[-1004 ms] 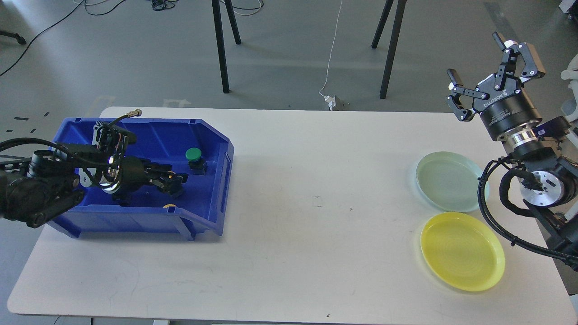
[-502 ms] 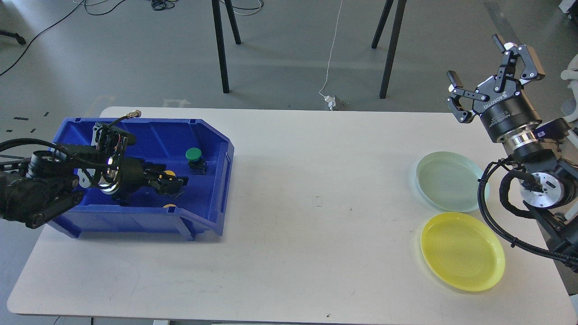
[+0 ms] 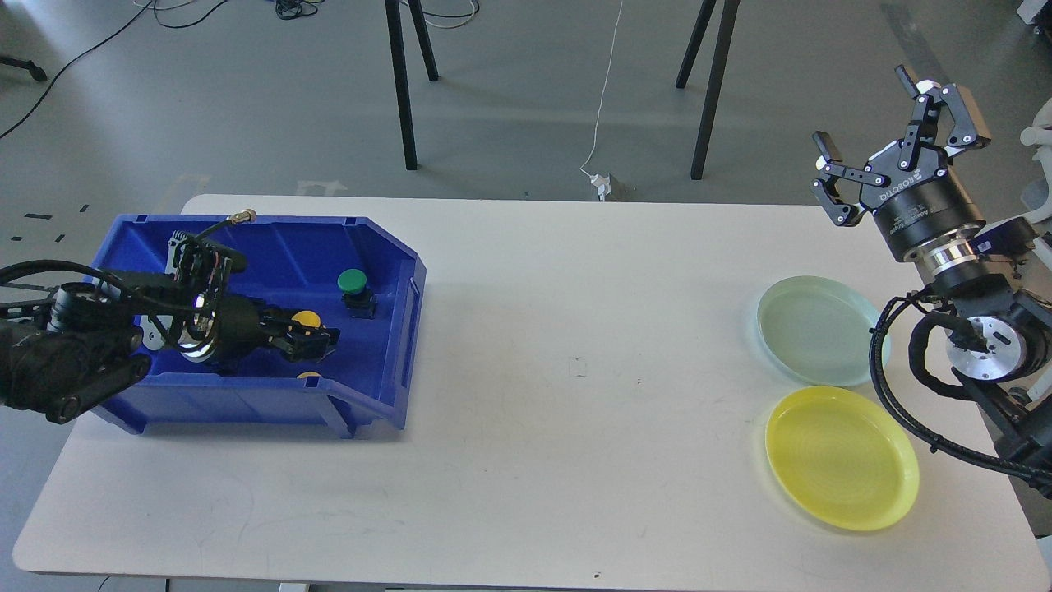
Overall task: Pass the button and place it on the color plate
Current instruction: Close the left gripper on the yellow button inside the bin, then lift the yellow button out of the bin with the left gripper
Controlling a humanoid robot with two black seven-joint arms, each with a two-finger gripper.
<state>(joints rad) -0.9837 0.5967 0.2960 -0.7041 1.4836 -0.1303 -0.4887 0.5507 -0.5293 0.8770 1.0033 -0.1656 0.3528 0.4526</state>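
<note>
My left gripper (image 3: 316,339) reaches into the blue bin (image 3: 386,362) from the left. Its dark fingers are closed around the black body of a yellow button (image 3: 306,318), whose cap shows just above them. A green button (image 3: 352,282) stands on its black base just right of the gripper. The edge of a second yellow button (image 3: 309,376) peeks over the bin's front wall. My right gripper (image 3: 861,107) is open and empty, raised above the table's far right corner. The pale green plate (image 3: 809,329) and the yellow plate (image 3: 838,456) lie below it.
The white table (image 3: 575,370) stretches between the bin at the left and the two plates at the right. My right arm's cables (image 3: 904,395) hang beside both plates. Dark stand legs (image 3: 403,82) rise behind the table.
My left gripper has drawn back slightly to the left in the bin, and the yellow button's cap now shows at its fingers. The right gripper has barely moved.
</note>
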